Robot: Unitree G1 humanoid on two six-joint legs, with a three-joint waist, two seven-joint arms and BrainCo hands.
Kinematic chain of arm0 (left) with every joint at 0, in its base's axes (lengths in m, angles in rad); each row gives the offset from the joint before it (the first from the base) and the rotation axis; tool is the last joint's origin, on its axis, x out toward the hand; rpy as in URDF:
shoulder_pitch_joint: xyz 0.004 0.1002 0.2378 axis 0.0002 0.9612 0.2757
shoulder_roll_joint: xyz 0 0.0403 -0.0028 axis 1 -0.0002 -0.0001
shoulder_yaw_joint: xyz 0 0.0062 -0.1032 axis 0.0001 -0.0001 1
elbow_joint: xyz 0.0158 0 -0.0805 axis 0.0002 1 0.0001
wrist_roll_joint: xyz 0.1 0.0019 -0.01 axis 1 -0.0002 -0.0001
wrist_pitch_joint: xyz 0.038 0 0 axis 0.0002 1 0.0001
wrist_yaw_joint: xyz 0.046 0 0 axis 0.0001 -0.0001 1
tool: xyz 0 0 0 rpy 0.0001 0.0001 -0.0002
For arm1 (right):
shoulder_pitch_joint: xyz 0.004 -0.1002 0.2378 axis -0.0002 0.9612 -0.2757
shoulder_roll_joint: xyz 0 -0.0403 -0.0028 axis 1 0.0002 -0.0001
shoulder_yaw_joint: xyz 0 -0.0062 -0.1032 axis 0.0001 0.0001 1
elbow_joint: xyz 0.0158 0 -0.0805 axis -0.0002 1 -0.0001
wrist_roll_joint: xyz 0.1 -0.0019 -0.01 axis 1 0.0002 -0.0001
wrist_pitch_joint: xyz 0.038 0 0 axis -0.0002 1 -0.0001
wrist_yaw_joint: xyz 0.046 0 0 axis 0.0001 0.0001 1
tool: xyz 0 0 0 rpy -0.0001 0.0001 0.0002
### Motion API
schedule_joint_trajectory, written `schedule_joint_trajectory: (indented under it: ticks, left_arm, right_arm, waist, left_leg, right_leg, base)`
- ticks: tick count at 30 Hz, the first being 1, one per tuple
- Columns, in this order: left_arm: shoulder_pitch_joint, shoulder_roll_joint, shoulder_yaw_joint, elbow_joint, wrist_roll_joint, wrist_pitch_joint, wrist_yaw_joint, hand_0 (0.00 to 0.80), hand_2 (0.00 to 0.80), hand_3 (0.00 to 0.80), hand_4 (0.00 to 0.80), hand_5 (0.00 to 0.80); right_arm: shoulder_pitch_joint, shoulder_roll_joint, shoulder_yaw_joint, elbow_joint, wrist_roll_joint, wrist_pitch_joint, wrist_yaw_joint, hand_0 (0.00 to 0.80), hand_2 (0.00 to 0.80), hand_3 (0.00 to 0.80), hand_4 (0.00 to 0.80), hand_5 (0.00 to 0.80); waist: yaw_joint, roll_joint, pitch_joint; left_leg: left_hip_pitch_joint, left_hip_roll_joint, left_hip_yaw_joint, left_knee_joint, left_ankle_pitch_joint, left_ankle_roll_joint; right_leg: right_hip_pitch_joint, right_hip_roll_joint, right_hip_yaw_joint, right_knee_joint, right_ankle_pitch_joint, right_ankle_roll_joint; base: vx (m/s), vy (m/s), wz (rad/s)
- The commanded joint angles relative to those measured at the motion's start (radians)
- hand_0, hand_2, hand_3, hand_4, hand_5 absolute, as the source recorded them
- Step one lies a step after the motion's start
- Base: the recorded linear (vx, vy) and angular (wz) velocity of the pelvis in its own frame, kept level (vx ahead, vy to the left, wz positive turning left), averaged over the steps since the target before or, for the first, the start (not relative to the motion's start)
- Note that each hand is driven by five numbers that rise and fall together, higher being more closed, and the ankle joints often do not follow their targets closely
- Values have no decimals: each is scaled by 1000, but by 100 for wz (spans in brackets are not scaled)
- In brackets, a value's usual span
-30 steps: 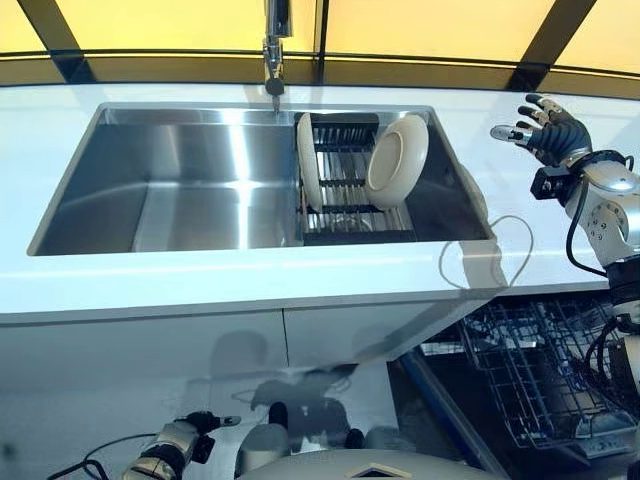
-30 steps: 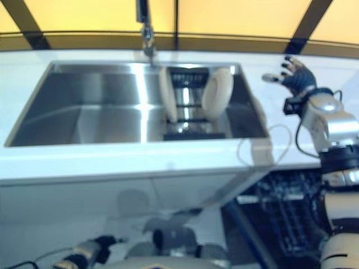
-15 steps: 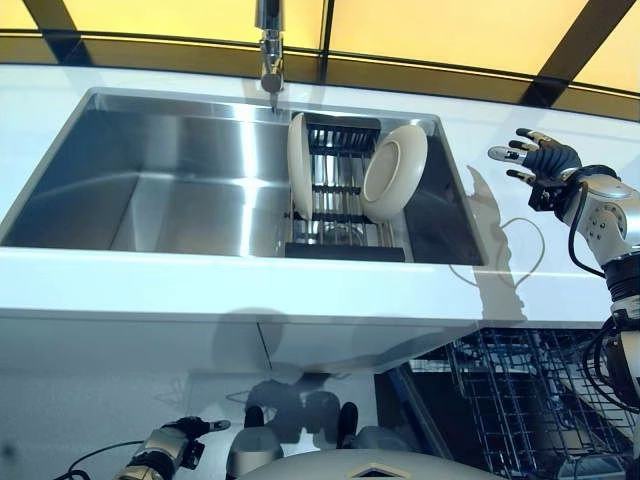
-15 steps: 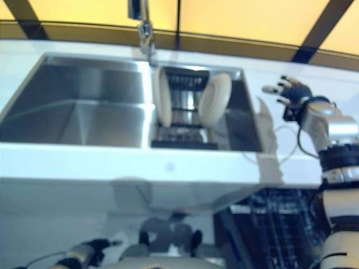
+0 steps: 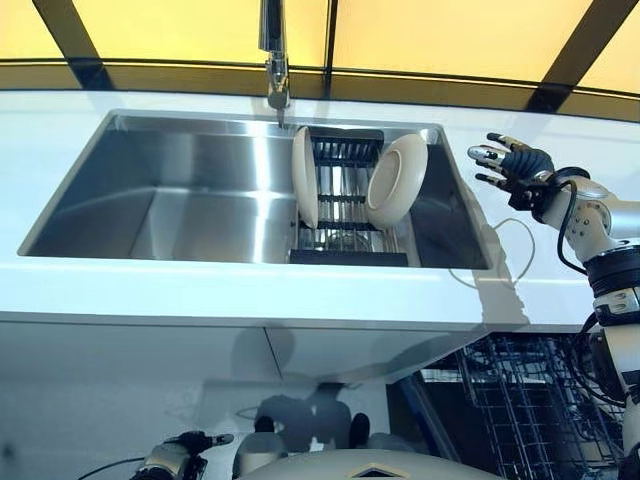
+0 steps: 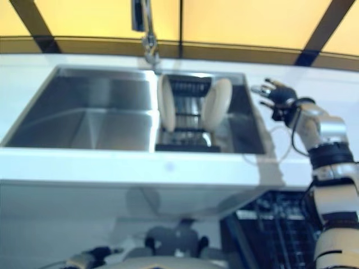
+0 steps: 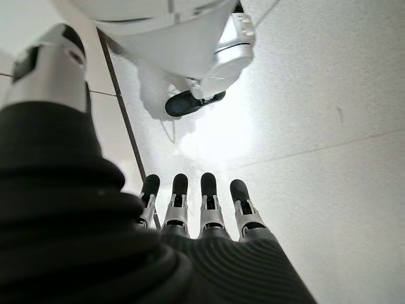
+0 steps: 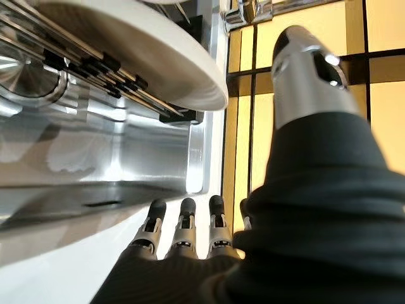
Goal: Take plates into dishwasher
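Two cream plates stand on edge in a black dish rack (image 5: 345,215) inside the steel sink (image 5: 170,190): one plate (image 5: 304,177) at the rack's left side, the other plate (image 5: 396,181) leaning at its right. My right hand (image 5: 512,165) hovers open over the white counter just right of the sink, fingers spread toward the right plate (image 8: 158,60) and holding nothing. My left hand (image 5: 185,452) hangs low by the floor, its fingers (image 7: 209,209) straight and empty. The open dishwasher's wire basket (image 5: 530,405) shows below the counter at the lower right.
A faucet (image 5: 274,60) rises behind the sink's middle. The white counter (image 5: 250,295) runs along the front edge. The thin looped shadow of my right arm's cable lies on the counter right of the sink. Yellow wall panels stand behind.
My right hand has come down and left, closer to the sink's right rim. The head camera has shifted between frames. The plates have not moved.
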Motion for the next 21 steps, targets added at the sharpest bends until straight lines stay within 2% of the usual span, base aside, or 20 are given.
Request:
schedule_joint_trajectory:
  ticks: [1, 12, 21]
  left_arm:
    - [-51, 16, -36, 53, -9, -12, 8, 0, 0, 0, 0, 0]
    - [-65, 3, -41, 72, -23, -14, 12, 0, 0, 0, 0, 0]
    - [-64, 2, -42, 79, -28, -19, 18, 0, 0, 0, 0, 0]
  right_arm:
    - [-77, 10, 38, 19, 34, -29, 12, 0, 0, 0, 0, 0]
    - [-83, 56, 75, -15, -4, -11, 0, 0, 0, 0, 0, 0]
    - [-66, 60, 86, -14, -39, 8, 13, 0, 0, 0, 0, 0]
  waist:
    - [32, -35, -9]
    - [31, -40, -6]
    - [32, -42, -1]
  left_leg:
    - [-2, -37, 33, 18, -56, 29]
    - [5, -39, 33, 20, -61, 30]
    - [5, -41, 35, 21, -63, 31]
  right_leg:
    - [10, -50, -26, 58, -58, 73]
    - [14, -55, -18, 62, -59, 78]
    - [14, -58, -18, 62, -58, 81]
  base:
    - [0, 0, 0]
    - [0, 0, 0]
    - [0, 0, 0]
